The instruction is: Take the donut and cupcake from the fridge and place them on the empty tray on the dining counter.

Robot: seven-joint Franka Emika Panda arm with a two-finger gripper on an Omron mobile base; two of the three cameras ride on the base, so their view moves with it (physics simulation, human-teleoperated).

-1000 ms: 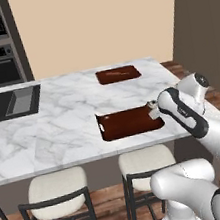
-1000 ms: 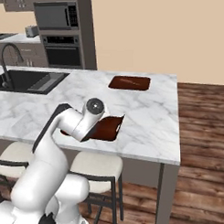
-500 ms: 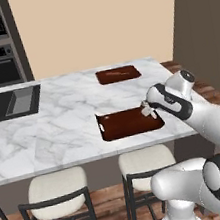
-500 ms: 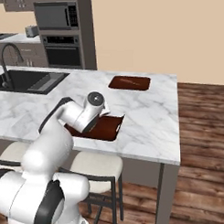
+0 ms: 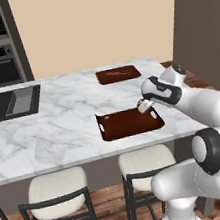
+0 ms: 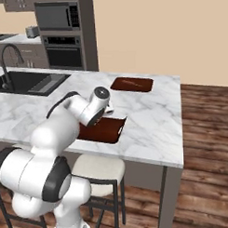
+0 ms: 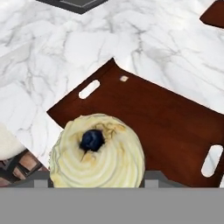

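Arm pose: the white arm rises from the base below the desk edge, bends at a dark elbow joint and reaches forward over the near right part of the desk [image 5: 58,120]. In the right base view its upper links hide the near left part of the tray.
Hand pose: the gripper [image 5: 145,106] points down and slightly forward, hanging above the right end of the tray [image 5: 129,124] in the left base view; in the right base view the wrist sits over the tray [image 6: 107,130].
Jaws: clamped on the cupcake [image 7: 97,151], 1 tip showing at each side of its base in the hand view.
Cupcake: cream swirled top with 1 dark spot at the centre, seen from above in the hand view; in the left base view it shows as a pale lump under the hand [image 5: 144,107]. Whether it touches the tray floor cannot be told.
Tray: dark brown, raised rim, 2 pale handle slots [image 7: 89,89], lying flat near the front edge of the desk. 1 small pale speck lies on its floor close to the slot.
Board: a smaller flat brown board [image 5: 118,74] lies further back on the desk, well apart from the tray.
Sink: dark inset basin [image 5: 9,103] at the left of the desk, with a dark tap [image 6: 7,63] in the right base view.
Stools: 2 pale-seated stools [image 5: 56,187] stand under the front edge.
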